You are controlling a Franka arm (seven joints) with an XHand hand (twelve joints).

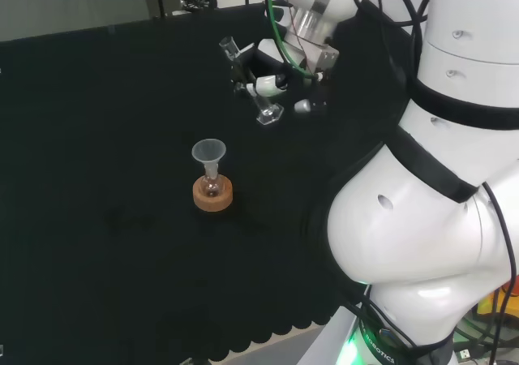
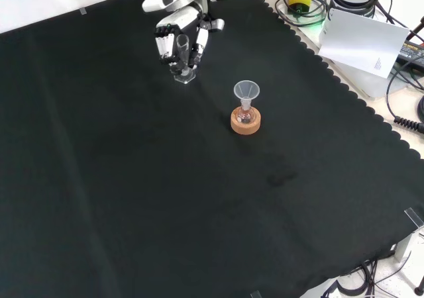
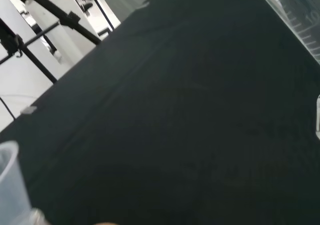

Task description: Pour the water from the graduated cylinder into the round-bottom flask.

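Note:
The hand (image 1: 268, 79) is shut on a clear graduated cylinder (image 1: 247, 79), which leans with its mouth toward the far left in the head view. Its base (image 1: 269, 115) is well clear of the cloth. In the front view the hand (image 2: 173, 34) and cylinder (image 2: 182, 54) are at the top, up and left of the flask. A small round-bottom flask (image 1: 212, 185) sits on a cork ring (image 1: 214, 196) with a clear funnel (image 1: 208, 151) in its neck. The wrist view has the cylinder's marked wall (image 3: 295, 12) and the funnel's rim (image 3: 10, 177).
The arm's white links (image 1: 430, 178) stand at the right of the head view. The cloth's scalloped edge (image 2: 344, 93) runs down the front view's right. Beyond it lie a sheet of paper (image 2: 361, 41) and cables (image 2: 407, 79).

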